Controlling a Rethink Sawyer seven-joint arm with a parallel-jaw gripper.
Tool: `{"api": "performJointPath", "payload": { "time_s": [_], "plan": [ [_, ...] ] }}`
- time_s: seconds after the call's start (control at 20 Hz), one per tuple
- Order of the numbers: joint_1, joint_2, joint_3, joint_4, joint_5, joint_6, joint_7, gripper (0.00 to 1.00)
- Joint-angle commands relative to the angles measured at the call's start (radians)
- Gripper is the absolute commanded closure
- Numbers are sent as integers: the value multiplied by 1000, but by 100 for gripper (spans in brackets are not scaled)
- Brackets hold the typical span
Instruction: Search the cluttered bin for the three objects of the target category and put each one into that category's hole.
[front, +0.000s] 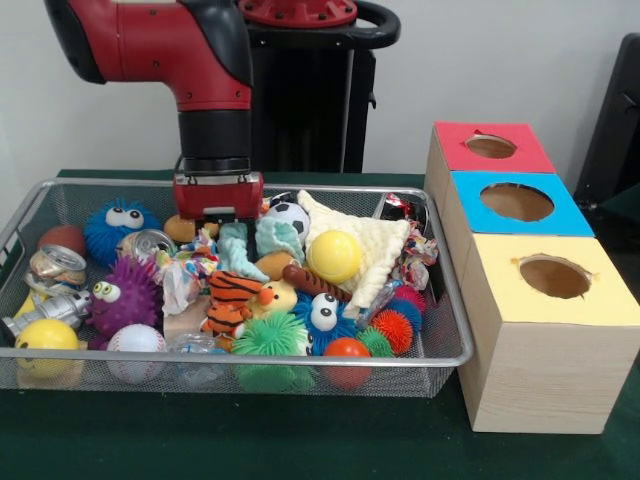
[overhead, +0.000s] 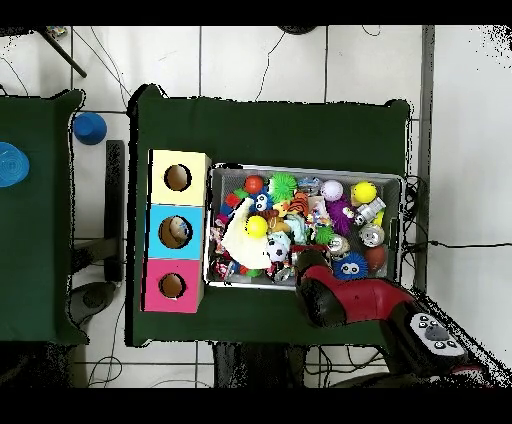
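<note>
- Green cloth-covered table (front: 120, 440): carries the bin and the box.
- Silver wire-mesh bin (front: 250, 372): the landmark for this list; rectangular, crammed with toys.
- Red and black robot arm (front: 190, 60): comes down over the bin's far side, left of its centre.
- Long pale wooden box (front: 540, 370): stands just beside the bin's right-hand end in the front view, with three round holes on top. The red panel (front: 490, 148) is farthest back, the blue panel (front: 517, 203) in the middle, the yellow panel (front: 553, 278) nearest the camera.
- Gripper (front: 218, 218): its red housing sits low among the toys at the bin's far wall. The fingers are parted wide, but with the housing and the clutter in the way I cannot tell whether they hold anything.
- Cream knitted cloth (front: 375, 245): draped right of the bin's centre.
- Blue fuzzy ball with googly eyes (front: 120, 225): far left of the bin.
- Purple spiky ball with eyes (front: 125, 295): left part of the bin.
- Smooth yellow ball (front: 334, 256): on the cloth, near the bin's middle.
- Green spiky ball (front: 270, 335): at the bin's near wall.
- Striped orange tiger toy (front: 232, 295): bin's centre.
- Crushed silver can (front: 55, 268): bin's left end.
</note>
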Motion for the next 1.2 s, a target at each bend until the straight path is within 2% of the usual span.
{"api": "performJointPath", "payload": {
  "time_s": [0.05, 0.35, 0.75, 1.0, 1.2],
  "plan": [
    [73, -2, -73, -21, 68, 127, 119, 0],
    [87, 15, -87, -66, 103, 98, 120, 0],
    [97, 60, -57, -169, 180, 152, 107, 0],
    [85, 65, -15, -206, 216, 259, 71, 0],
    [86, 71, 5, -238, 227, 302, 51, 0]
  ]
}}
